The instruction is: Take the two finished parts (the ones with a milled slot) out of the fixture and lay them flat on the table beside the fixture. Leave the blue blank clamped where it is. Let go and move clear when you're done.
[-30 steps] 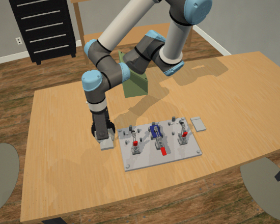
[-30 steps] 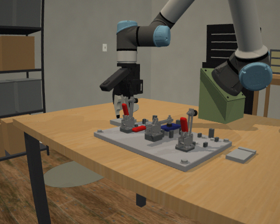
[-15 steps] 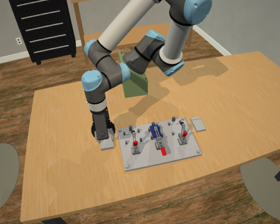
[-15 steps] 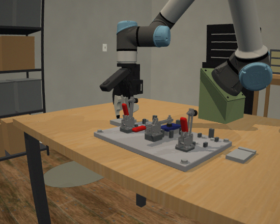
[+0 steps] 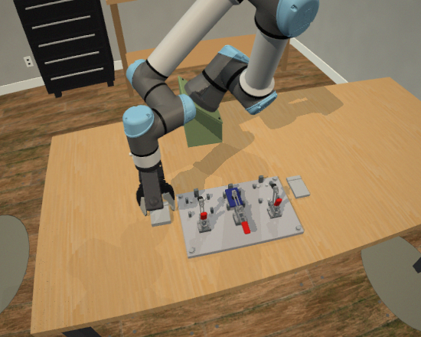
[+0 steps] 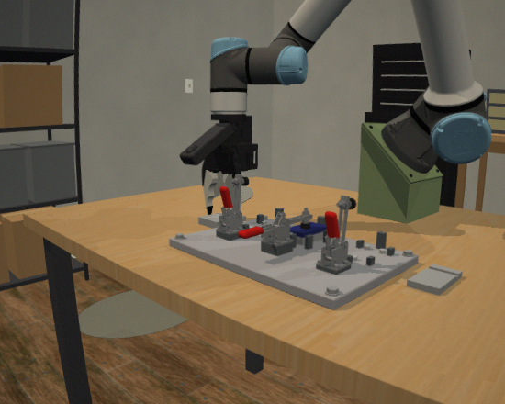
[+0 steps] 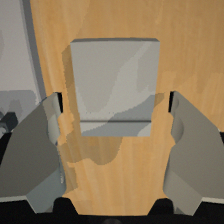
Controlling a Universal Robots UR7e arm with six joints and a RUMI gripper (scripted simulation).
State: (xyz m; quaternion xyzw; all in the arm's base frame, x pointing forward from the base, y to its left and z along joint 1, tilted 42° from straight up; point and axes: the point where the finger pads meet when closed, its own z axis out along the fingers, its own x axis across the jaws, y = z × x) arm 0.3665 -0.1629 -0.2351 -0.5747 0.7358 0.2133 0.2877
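Note:
A grey slotted part point(image 5: 161, 218) point(image 6: 208, 220) point(image 7: 115, 75) lies flat on the table just left of the grey fixture plate point(image 5: 231, 237) point(image 6: 282, 271). My gripper point(image 5: 158, 207) point(image 6: 215, 207) point(image 7: 115, 93) stands straight over it, open, with a finger on each side and a small gap to the part on both sides. A second grey slotted part point(image 5: 298, 186) point(image 6: 434, 278) lies flat on the table to the right of the fixture. The blue blank point(image 5: 231, 196) point(image 6: 305, 230) sits in the middle station under its clamp bar.
The left clamp point(image 5: 203, 215) and the right clamp point(image 5: 278, 201) have their red handles up; the middle clamp's handle point(image 5: 246, 227) lies flat. A green wedge block point(image 5: 202, 126) point(image 6: 397, 184) stands at the back of the table.

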